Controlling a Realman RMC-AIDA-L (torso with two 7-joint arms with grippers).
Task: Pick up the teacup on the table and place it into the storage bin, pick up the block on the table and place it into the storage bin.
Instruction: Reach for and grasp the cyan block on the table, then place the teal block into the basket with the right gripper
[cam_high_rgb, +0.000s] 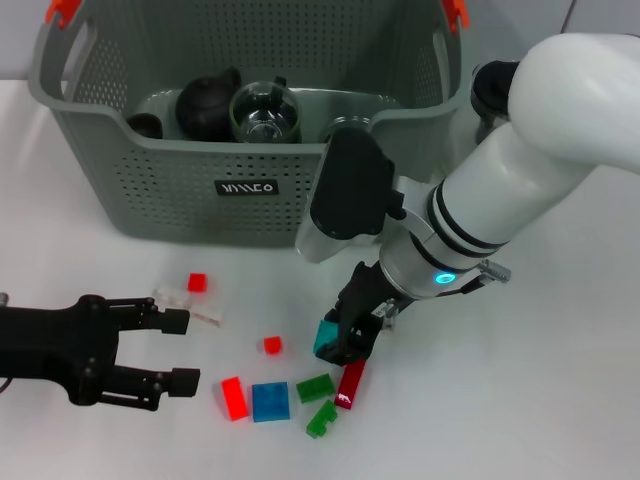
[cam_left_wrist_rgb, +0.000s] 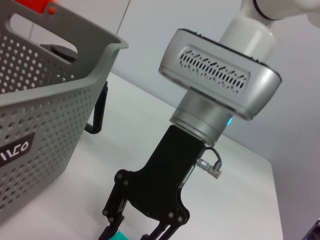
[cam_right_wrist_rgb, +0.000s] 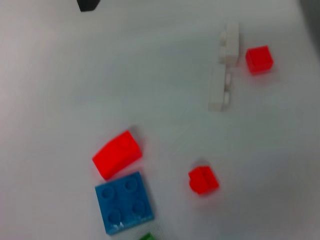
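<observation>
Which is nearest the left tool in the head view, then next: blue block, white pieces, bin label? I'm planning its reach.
From the left tool:
1. White pieces, just above its fingertips.
2. Blue block, below and to the right.
3. Bin label, up on the bin's front wall.

Grey perforated storage bin (cam_high_rgb: 180, 190) upright at tabletop's far side, dark teapot and glass vessels inside. Teal block (cam_high_rgb: 326, 338) pinched in right end effector (cam_high_rgb: 350, 335), just above the tabletop.

The right end effector (cam_high_rgb: 345, 338) hides most of the teal block (cam_high_rgb: 325, 338). The storage bin (cam_high_rgb: 180, 190) wall hides the lower halves of its contents.
</observation>
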